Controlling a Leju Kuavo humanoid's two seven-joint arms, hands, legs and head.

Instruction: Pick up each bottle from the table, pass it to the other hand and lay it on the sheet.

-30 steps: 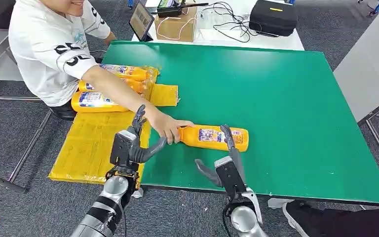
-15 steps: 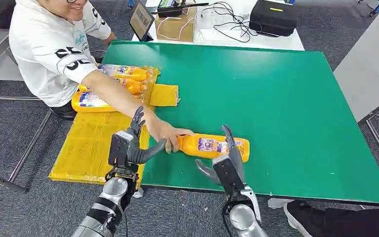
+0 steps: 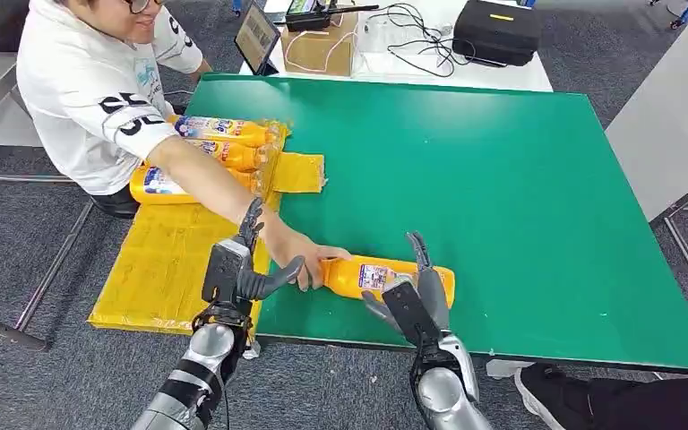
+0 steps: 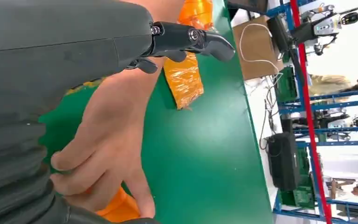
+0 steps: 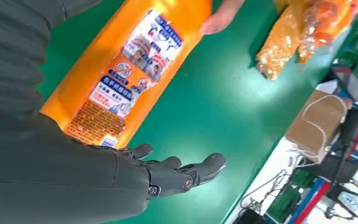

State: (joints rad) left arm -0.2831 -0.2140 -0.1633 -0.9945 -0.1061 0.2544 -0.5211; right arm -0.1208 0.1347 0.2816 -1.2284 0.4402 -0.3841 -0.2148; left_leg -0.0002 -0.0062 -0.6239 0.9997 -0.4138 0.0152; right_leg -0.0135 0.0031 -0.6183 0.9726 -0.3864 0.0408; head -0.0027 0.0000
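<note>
1. The green tabletop [image 3: 520, 179] has wide bare room from 12 to 3 o'clock; the orange bottle [image 3: 385, 276] lies on its side near the front edge, at 6 o'clock.
2. A person's hand [image 3: 297, 251] holds the bottle's neck.
3. The right hand [image 3: 409, 300] hovers at the bottle, fingers spread, holding nothing; the left hand [image 3: 237, 267] is likewise spread and empty over the yellow sheet [image 3: 157, 264].
4. Since a second ago the bottle has slid nearer the front edge, the right hand lowering toward it.

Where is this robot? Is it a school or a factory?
Probably a robot lab or test workshop. Behind the green table is a bench with a laptop, tangled cables and a black case, and blue racks of equipment stand beyond.
</note>
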